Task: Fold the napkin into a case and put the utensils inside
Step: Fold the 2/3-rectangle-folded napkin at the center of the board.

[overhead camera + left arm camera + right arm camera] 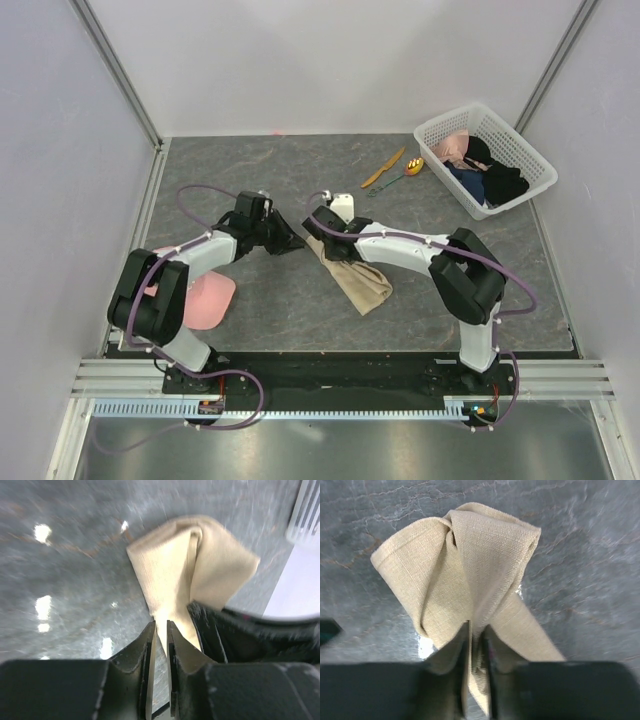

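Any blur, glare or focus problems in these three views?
Top external: sharp, evenly lit, only soft shadows under the arms. Left wrist: motion-blurred, with bright glare spots on the table and the napkin smeared. Right wrist: the napkin's weave is crisp, but the right gripper in front is out of focus.

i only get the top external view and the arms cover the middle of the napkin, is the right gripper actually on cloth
Observer: Yes. The right wrist view shows the right gripper with its jaws closed on the napkin; cloth runs straight through between them.
Operator: and the left one
Observer: The left wrist view shows the left gripper nearly closed, with the napkin and bare table visible through the narrow gap.
Operator: is it folded flat yet
Observer: No. From the right wrist view it is bunched into loose folds, one flap lapping over another.
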Controlling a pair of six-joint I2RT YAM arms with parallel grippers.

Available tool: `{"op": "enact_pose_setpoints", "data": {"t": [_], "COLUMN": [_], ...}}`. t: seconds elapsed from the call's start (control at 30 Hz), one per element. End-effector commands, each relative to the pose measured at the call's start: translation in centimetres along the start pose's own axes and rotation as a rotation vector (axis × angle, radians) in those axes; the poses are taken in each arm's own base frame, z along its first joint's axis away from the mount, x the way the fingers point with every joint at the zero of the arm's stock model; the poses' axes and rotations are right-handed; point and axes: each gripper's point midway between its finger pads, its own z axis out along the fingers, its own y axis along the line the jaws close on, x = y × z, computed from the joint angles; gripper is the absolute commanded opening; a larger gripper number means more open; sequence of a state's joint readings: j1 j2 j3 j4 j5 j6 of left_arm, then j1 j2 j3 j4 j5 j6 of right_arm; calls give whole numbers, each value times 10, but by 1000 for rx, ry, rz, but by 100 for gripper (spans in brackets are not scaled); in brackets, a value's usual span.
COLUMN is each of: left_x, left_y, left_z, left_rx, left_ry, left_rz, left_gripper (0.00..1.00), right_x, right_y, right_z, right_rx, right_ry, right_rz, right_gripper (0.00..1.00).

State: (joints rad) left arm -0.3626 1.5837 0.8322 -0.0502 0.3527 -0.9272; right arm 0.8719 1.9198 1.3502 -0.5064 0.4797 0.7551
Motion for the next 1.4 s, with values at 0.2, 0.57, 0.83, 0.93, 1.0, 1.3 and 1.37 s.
{"op": "enact_pose_setpoints", "data": {"t": [0.2,0.57,0.83,0.93,1.0,1.3,1.37], "left_x": [-53,-73,-80,-97,-108,-108,-108], "left_y": [9,9,-5,-27,-39,-42,-43], "left_z": [-7,-19,-17,-15,-11,3,2], "left_rx": [8,13,59,106,131,159,160], "left_ry": [-2,-26,-6,-23,-27,7,4], "left_rz": [-41,-30,6,102,150,67,64], "left_gripper": [20,20,20,22,23,22,22], "right_x": [9,7,-18,-10,-5,34,31], "right_y": [4,2,21,19,20,19,20], "right_z": [16,2,-20,-13,-8,25,22], "right_rx": [278,404,313,304,301,389,382], "right_ry": [-215,-245,-263,-256,-250,-222,-215], "right_rz": [-392,-483,-555,-569,-584,-748,-722], "right_gripper": [4,19,25,6,0,0,4]}}
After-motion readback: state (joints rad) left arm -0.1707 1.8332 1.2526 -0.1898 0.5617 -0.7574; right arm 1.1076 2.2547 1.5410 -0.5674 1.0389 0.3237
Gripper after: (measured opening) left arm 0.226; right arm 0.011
